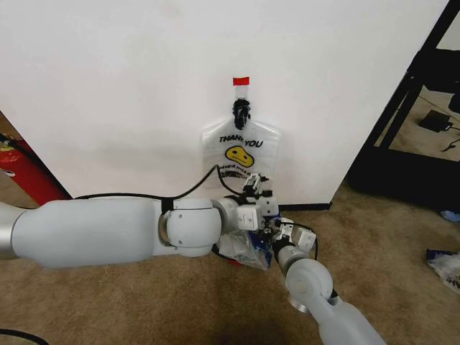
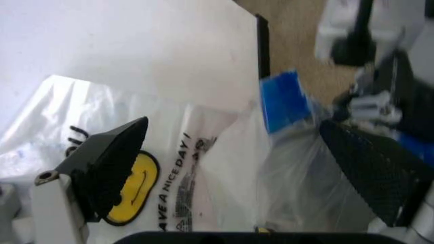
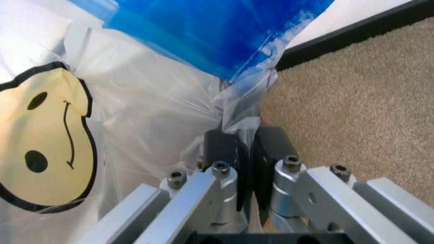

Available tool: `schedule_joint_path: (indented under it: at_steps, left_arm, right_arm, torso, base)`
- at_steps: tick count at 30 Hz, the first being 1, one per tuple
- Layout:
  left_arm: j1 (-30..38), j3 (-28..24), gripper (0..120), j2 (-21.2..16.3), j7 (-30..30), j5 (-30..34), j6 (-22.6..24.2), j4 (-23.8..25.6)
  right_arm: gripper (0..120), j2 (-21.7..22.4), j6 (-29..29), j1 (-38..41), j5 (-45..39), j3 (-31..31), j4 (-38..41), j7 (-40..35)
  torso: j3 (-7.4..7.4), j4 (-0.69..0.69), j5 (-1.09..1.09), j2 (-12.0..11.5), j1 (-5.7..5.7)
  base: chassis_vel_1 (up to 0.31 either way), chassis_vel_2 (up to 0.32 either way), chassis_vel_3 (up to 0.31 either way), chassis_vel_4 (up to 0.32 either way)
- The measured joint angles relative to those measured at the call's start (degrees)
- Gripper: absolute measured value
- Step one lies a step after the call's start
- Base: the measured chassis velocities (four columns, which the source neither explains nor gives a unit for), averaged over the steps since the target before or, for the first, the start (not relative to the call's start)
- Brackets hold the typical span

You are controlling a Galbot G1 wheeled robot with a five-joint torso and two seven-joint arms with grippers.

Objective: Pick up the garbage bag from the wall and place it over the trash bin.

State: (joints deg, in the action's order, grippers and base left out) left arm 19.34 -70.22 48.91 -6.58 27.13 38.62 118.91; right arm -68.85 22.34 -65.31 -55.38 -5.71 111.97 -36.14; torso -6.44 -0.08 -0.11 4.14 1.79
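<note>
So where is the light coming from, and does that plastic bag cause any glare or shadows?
Head view: soft, even light on the wall, no harsh glare. Left wrist view: light shines through the garbage bag near the open left gripper. Right wrist view: the bag's blue patch glows backlit above the right gripper pinching it; the carpet is brightly lit.

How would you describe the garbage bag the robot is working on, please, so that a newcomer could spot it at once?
Start at the plain white wall and drop to the carpet at its black baseboard, under the flat smiley-printed bag on the black hook. There, the right end effector pinches a crumpled thin translucent white plastic bag. Blue patches near its rim set it apart from the flat hanging one.
</note>
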Motion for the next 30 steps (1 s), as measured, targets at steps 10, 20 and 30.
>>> schedule_joint_path:
  at_steps: [10, 20, 30]
  left_arm:
    - [0.9, -4.5, 90, 3.7, 3.6, -12.0, 0.6, -4.2]
    - [0.6, -7.4, 53, 5.6, 6.1, -19.0, 0.2, -8.0]
    - [-0.1, -7.3, 17, 7.9, 5.8, -16.5, 0.2, -9.9]
  right_arm:
    - [1, 0.3, 0.0, -0.5, 0.0, 0.1, 0.1, 0.0]
    - [1, 0.2, 0.0, -0.4, -0.1, 0.5, 0.0, 0.0]
    - [1, 0.3, 0.1, 0.5, -0.1, 1.1, -0.9, 0.1]
  torso:
    - [0.0, 0.0, 0.01, 0.0, 0.0]
    - [0.0, 0.0, 0.0, 0.0, 0.0]
    - [0.0, -0.01, 0.01, 0.0, 0.0]
  base:
    - [0.0, 0.0, 0.0, 0.0]
    - [0.0, 0.0, 0.0, 0.0]
    - [0.0, 0.0, 0.0, 0.0]
